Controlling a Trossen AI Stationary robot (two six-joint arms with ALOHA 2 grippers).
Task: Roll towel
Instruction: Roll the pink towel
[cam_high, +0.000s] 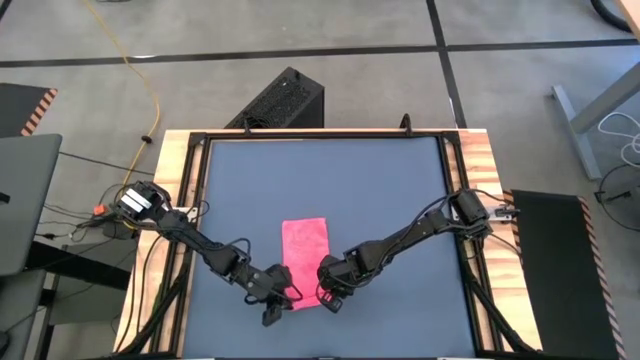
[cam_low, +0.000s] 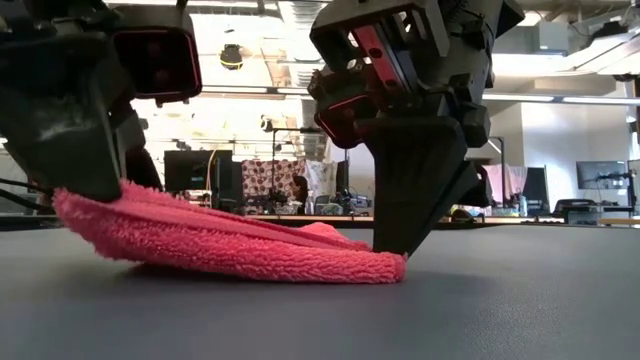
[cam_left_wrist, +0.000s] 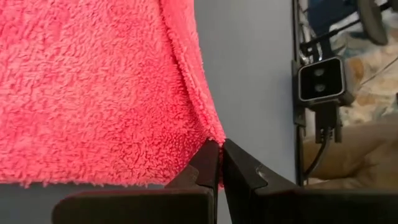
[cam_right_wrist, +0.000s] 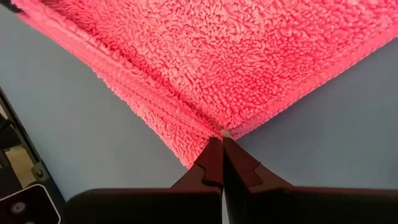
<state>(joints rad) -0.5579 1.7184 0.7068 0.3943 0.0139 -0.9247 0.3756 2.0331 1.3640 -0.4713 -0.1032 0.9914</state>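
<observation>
From above, the towel lies on the grey mat as a narrow strip, its long axis running straight away from my two claws toward the far edge. My left gripper sits at one near corner and my right gripper at the other, both touching the near short edge, so neither arm is the closer; the whole cloth stretches ahead of me, and I judge that a roll would have to travel along that axis.

At table height, the towel lifts at the corner my left gripper holds, while the corner under my right gripper stays low on the mat.

Past my left fingertips, pinched together on the corner, the towel spreads forward and to one side.

Past my right fingertips, likewise clamped on a corner, the towel fans out ahead.
</observation>
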